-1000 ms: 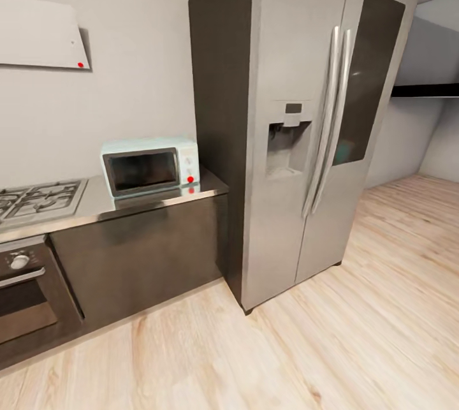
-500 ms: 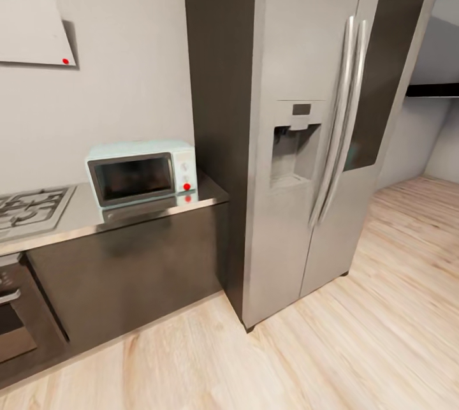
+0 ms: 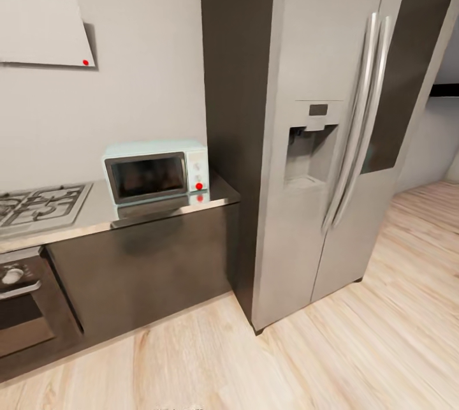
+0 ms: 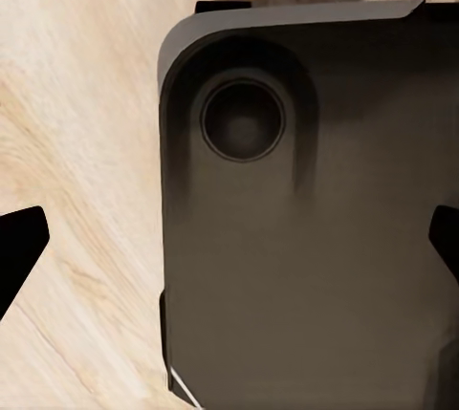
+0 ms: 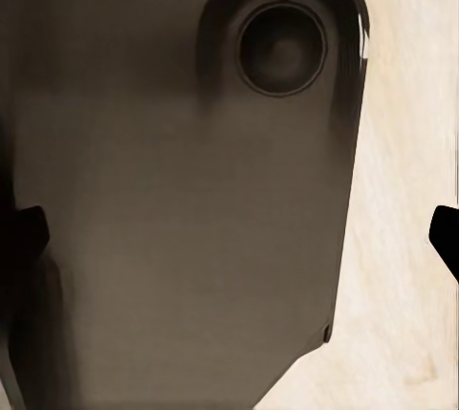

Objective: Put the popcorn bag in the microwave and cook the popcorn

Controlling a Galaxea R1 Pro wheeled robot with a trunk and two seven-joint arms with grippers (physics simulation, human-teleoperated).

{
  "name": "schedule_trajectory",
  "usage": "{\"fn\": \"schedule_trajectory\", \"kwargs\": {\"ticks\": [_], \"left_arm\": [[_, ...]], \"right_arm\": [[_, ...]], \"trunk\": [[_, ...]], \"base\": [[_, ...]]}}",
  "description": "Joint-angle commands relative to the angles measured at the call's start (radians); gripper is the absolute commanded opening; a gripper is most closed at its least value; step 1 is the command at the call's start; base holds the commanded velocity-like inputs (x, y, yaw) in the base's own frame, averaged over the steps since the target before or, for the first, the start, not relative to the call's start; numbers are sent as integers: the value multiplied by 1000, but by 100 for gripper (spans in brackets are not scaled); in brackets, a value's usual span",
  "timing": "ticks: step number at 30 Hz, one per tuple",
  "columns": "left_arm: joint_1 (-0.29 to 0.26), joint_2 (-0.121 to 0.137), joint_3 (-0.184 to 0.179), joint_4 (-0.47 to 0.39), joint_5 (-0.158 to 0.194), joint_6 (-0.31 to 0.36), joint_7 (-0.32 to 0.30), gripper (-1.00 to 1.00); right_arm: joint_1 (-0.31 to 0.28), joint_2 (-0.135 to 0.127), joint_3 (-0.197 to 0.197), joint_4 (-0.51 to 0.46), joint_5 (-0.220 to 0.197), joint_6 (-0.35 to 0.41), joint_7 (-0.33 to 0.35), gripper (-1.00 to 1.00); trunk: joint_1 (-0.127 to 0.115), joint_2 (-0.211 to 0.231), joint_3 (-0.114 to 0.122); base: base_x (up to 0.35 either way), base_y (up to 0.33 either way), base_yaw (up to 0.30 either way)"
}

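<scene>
Seen from the head camera, a pale mint microwave [image 3: 157, 171] is sitting at the far end of a grey steel countertop [image 3: 95, 215], its dark glass door shut and a red indicator dot glowing on its white side panel. It is standing just beside the dark flank of a tall steel double-door fridge [image 3: 331, 136], probably parked there to leave the worktop free. A gas hob [image 3: 39, 203] is lying set into the counter on the other side, with a black built-in oven [image 3: 22, 305] below it and a white extractor hood [image 3: 43, 30] hanging on the wall above. Pale wood flooring [image 3: 357, 352] is running across the foreground. The popcorn bag is not showing on the stretch of counter in sight, so the robot is judged to be on its way through the kitchen, with the pick-up not yet begun.

From the left wrist camera, the left gripper [image 4: 229, 248] is pointing down at the robot's own dark base [image 4: 306, 238], which carries a round recess, with wood floor beside it. The two black fingertips are showing at opposite edges of the picture, spread wide with nothing between them; the arm is likely tucked low for travel.

From the right wrist camera, the right gripper [image 5: 229, 238] is hanging the same way over the dark base [image 5: 172, 190], fingertips wide apart and holding nothing. Both wrist cameras are giving the finger spread that the head camera lacks, while the head camera alone is giving the kitchen layout.
</scene>
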Motion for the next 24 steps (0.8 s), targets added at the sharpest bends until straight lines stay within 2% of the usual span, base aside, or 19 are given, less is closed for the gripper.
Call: {"fn": "schedule_trajectory", "kwargs": {"ticks": [1,24], "left_arm": [[-1,0,-1,-1,2,-2,1,100],[0,3,-1,1,4,-2,1,100]], "right_arm": [[0,0,1,0,1,-3,0,100],[0,1,0,0,0,-5,-1,100]], "trunk": [[0,0,-1],[0,0,-1]], "base": [[0,0,271],[0,0,273]]}}
